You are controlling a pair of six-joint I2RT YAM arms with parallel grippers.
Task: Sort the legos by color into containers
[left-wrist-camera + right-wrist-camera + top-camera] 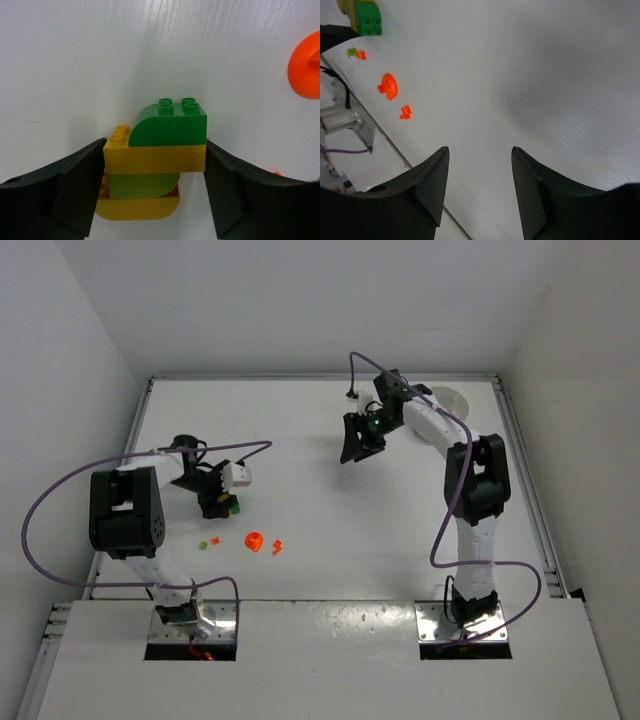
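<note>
My left gripper (222, 502) is closing on a stack of green and yellow bricks (160, 150); its fingers are at both sides of the yellow brick. The green top brick (234, 506) shows beside the fingers in the top view and also in the right wrist view (367, 19). An orange-red round piece (254, 540), a small orange-red bit (277, 545), and a tiny green bit (202, 543) with an orange one (214, 539) lie loose near the front left. The white dish (447, 400) is at the back right, partly hidden by the right arm. My right gripper (358, 445) is open and empty above bare table (479, 152).
White walls enclose the table on three sides. A raised rail (525, 480) runs along the right edge. The left arm's purple cable (60, 490) loops out over the left side. The orange-red round piece (306, 67) lies right of the left gripper's fingers.
</note>
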